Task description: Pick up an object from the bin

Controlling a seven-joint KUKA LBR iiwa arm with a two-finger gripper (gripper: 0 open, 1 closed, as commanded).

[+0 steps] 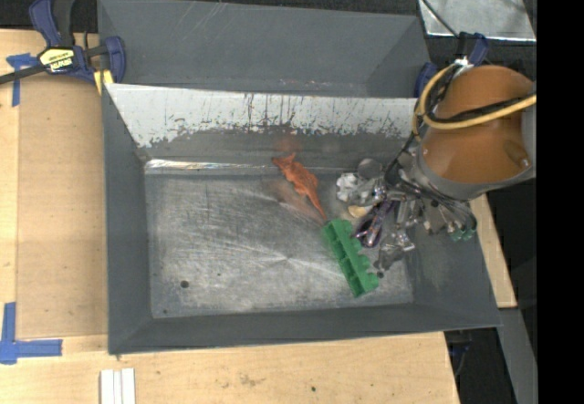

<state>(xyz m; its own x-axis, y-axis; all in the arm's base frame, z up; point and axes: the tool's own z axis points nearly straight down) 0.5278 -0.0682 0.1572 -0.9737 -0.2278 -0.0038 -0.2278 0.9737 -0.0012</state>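
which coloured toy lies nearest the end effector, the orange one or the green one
The green ridged piece, just beside the end effector; the orange lizard-like toy lies clearly farther off.

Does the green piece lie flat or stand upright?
Flat: the green piece lies stretched lengthwise on the bin floor.

Gripper (391,233) hid part of the heap (351,185) at bin's (128,302) right; heap items too small to identify.

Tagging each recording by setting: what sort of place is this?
Probably a lab bin-picking test rig: a grey metal bin, a robot arm reaching in from the right, and small loose things like a green block and an orange toy.
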